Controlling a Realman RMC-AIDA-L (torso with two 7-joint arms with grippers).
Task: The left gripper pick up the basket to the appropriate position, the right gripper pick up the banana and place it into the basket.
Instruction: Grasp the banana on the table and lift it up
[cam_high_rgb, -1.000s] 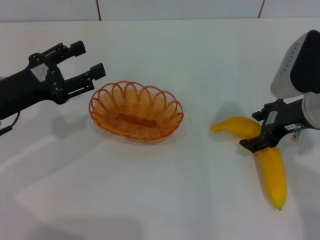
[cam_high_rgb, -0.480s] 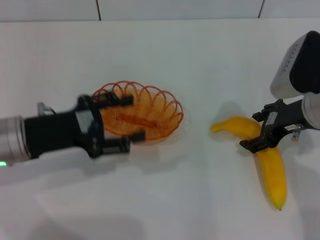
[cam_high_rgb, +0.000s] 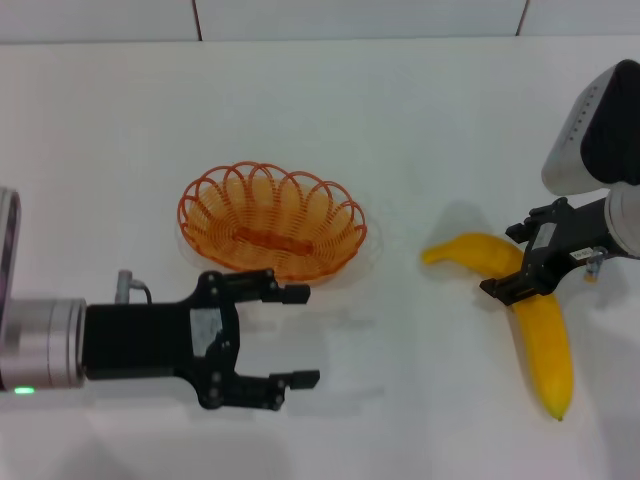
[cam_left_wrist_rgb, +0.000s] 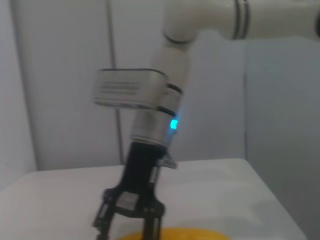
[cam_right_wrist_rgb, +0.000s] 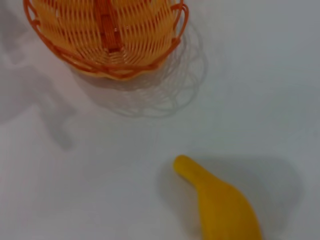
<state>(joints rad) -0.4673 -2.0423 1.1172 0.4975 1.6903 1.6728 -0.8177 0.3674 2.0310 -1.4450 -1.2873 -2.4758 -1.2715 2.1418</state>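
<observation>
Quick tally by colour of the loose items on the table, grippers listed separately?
Orange: 1, the basket
Yellow: 1, the banana
Black grippers: 2, the left gripper, open in front of the basket, and the right gripper, over the banana
Total: 4

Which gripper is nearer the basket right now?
Left. The left gripper, open, sits just in front of the basket, not touching it. The right gripper is well off to the basket's right, over the banana.
</observation>
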